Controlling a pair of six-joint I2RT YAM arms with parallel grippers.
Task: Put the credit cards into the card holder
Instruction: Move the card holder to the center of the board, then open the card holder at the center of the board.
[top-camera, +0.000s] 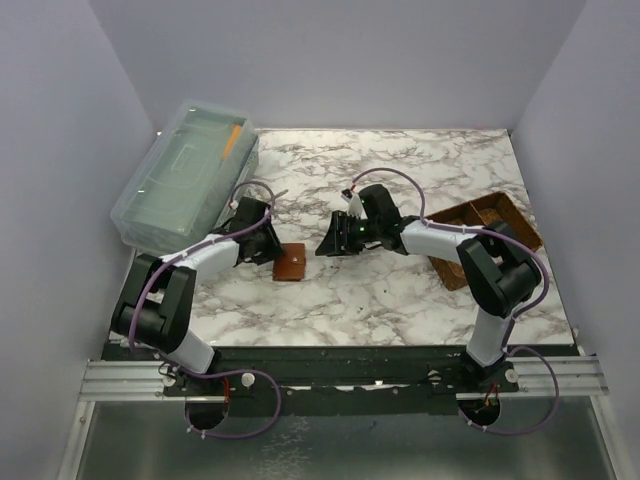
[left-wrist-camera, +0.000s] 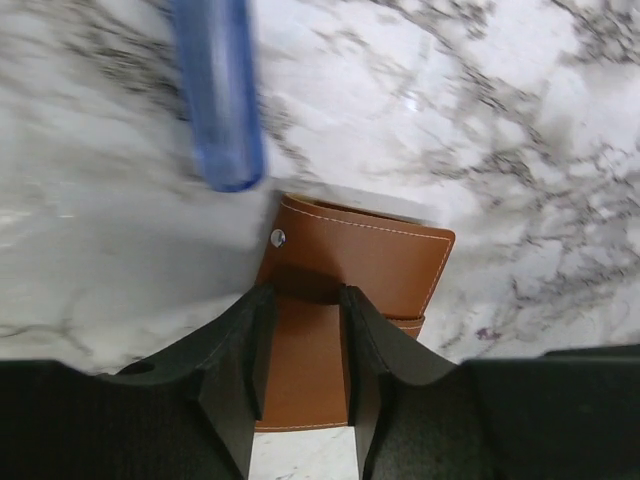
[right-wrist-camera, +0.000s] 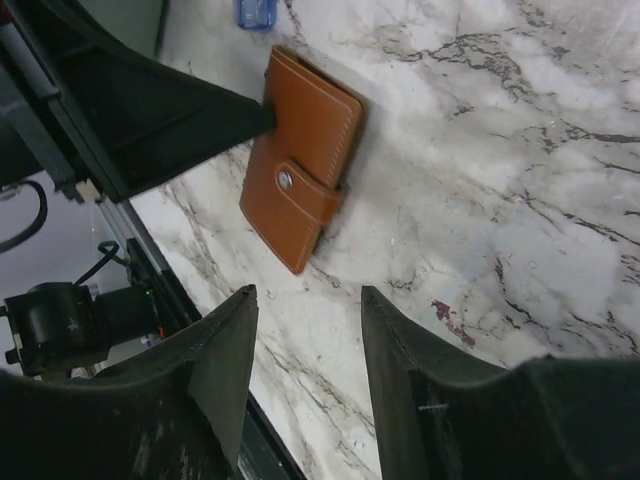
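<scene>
**Item:** wallet (right-wrist-camera: 300, 150). Tan leather, stitched edge, flat rectangle, snap tab fastened. Lies flat, left of centre on glossy veined marble table (right-wrist-camera: 500, 150).
**Progress:** none visible. Wallet closed, no cards confirmed.
**Blue translucent piece** (left-wrist-camera: 220, 90): just beside wallet's end, blurred; card or not, cannot tell.
**Left claw** (left-wrist-camera: 303, 300): part-closed over wallet's left edge; grip cannot tell.
**Right claw** (right-wrist-camera: 307, 295): spread, empty.
**Remaining:** unsnap wallet, insert cards.
</scene>
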